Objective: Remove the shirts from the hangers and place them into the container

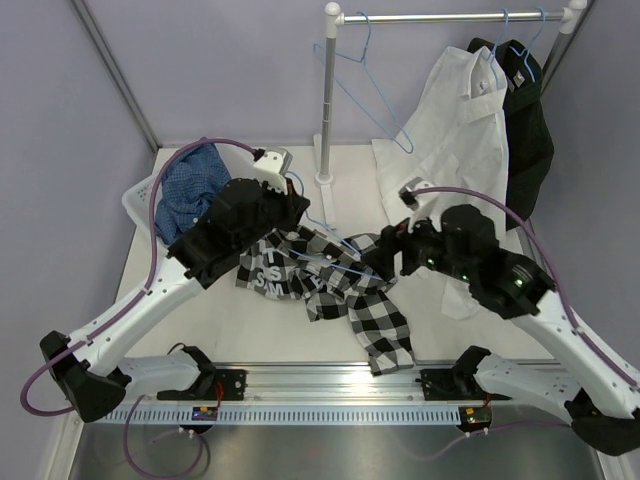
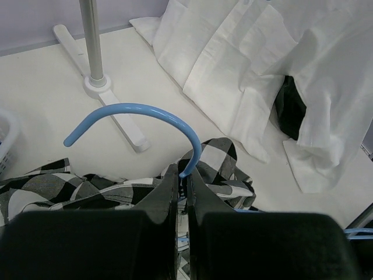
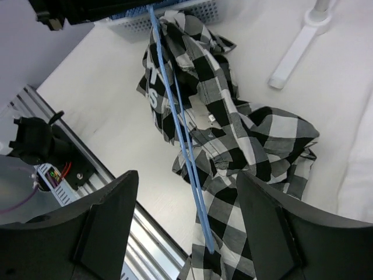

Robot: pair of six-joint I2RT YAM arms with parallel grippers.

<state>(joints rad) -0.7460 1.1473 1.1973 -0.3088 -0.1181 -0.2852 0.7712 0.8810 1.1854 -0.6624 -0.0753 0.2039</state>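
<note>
Left wrist alone shows left pincer [image 2: 182, 172] clamping the hanger [image 2: 145, 109].

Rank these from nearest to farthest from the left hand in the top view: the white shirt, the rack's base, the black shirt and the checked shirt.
From the left hand:
1. Checked shirt, draped just below it, toward the near side.
2. Rack's base, just beyond it.
3. White shirt, hanging farther right.
4. Black shirt, at the rack's far right end.

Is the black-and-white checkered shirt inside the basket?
Out. The checkered shirt lies crumpled on the table, beside the white basket, where the blue shirt sits.
</note>
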